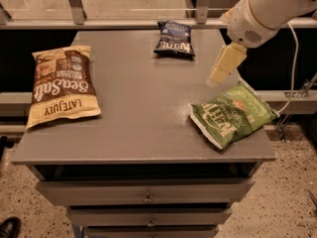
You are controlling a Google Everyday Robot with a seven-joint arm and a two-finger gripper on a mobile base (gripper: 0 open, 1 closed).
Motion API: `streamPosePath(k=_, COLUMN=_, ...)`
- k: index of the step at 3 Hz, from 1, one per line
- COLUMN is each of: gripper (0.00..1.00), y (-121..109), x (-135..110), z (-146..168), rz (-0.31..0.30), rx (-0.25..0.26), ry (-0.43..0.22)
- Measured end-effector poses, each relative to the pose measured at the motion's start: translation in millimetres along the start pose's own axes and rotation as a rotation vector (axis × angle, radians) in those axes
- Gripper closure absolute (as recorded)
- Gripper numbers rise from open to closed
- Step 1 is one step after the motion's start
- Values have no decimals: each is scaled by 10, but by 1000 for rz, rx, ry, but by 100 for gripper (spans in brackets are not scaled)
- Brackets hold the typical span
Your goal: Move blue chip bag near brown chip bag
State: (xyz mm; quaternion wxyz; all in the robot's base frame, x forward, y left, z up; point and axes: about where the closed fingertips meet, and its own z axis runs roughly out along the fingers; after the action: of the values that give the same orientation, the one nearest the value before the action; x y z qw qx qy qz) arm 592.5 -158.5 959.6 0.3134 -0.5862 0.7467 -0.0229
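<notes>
The blue chip bag (174, 38) is small and dark navy with white lettering. It lies at the far middle of the grey table (143, 113). The brown chip bag (60, 85) is large, brown and tan, and lies flat at the table's left side. My gripper (218, 75) comes in from the upper right on a white arm and hangs above the table's right part. It is to the right of and nearer than the blue bag, just above the far edge of a green chip bag. It holds nothing that I can see.
A green chip bag (232, 114) lies at the table's front right, partly over the edge. A metal rail (124, 23) with posts runs behind the table. Drawers (146, 197) sit below the tabletop. A cable (296, 63) hangs at the right.
</notes>
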Motion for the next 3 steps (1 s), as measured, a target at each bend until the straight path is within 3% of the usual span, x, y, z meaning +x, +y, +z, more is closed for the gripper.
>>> streamPosePath(k=2, gripper=0, y=-435, x=-271, z=1001, rz=90, rx=70, ry=-73)
streamPosePath(k=3, gripper=0, y=-896, x=-402, z=1450, rz=226, rx=89, ry=-119)
